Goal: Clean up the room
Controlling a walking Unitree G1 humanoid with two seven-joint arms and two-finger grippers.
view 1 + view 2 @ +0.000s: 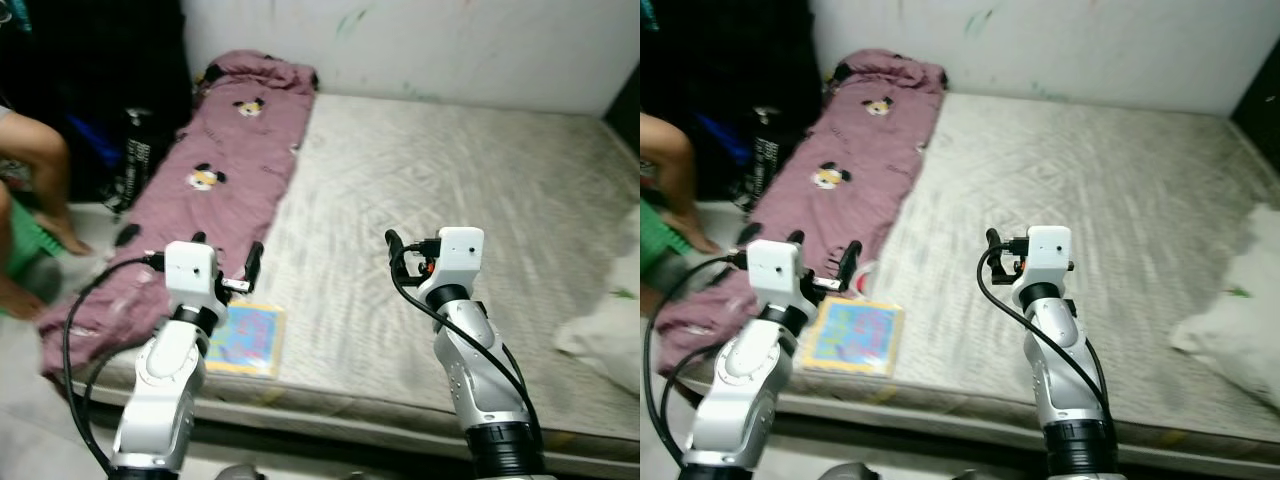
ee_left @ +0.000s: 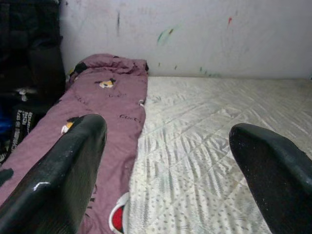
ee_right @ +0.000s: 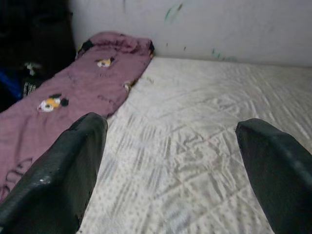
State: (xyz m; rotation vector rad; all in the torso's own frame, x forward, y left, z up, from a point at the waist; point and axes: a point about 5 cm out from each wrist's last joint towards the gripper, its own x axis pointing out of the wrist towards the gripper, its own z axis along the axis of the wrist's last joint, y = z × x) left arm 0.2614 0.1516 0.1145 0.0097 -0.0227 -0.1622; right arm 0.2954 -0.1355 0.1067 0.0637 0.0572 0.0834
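1. Before the robot, a bare grey-white mattress (image 1: 470,190) is lying against a marked white wall (image 1: 420,40), spanning most of the head views.
2. Along the mattress's left side, a mauve quilt (image 1: 215,190) with cartoon prints is stretching from the wall down to the near edge, bunched at its far end.
3. At the near edge, a colourful flat book (image 1: 247,340) is lying just beside the quilt, partly under the left forearm.
4. Left gripper (image 1: 228,257): the arm is reaching forward and up from the lower left, hovering above the quilt's near end and the book; its fingers (image 2: 63,180) are standing wide apart, holding nothing.
5. Right gripper (image 3: 175,170): the arm is raised likewise over the mattress's middle, its fingers (image 3: 68,175) spread wide and empty.
6. At the far right, a white pillow (image 1: 605,325) is resting on the mattress.
7. On the left, a person's bare legs (image 1: 35,190) are showing beside dark bags (image 1: 110,130) on the floor.
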